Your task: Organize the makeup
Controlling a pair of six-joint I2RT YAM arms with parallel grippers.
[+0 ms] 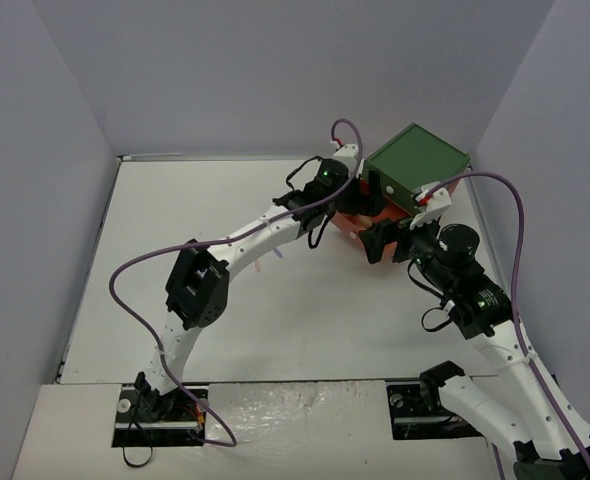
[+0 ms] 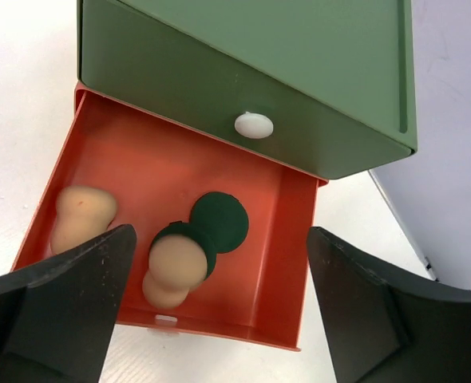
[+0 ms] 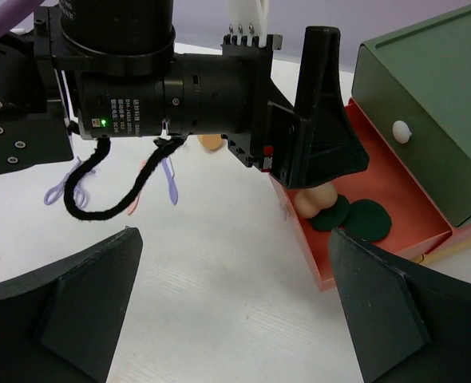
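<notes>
The red drawer (image 2: pixel 283 231) of the chest (image 2: pixel 299 72) is pulled open. In it lie two tan egg-shaped sponges (image 2: pixel 82 215) (image 2: pixel 176 267) and two dark green discs (image 2: pixel 221 219); one sponge rests on a disc. My left gripper (image 2: pixel 219 319) is open and empty, hovering above the drawer's front edge. My right gripper (image 3: pixel 231 311) is open and empty over the front of the drawer (image 3: pixel 379 167). A lilac tool (image 3: pixel 169 177), a pink stick (image 3: pixel 132 204) and another tan sponge (image 3: pixel 211 143) lie on the table behind the left wrist, partly hidden.
The green-topped chest (image 1: pixel 415 160) stands in the back right corner against the wall. A yellow drawer edge (image 3: pixel 459 242) shows below the red one. The left arm's wrist (image 3: pixel 180 80) and its black cable (image 3: pixel 100 199) hang close in front of my right gripper.
</notes>
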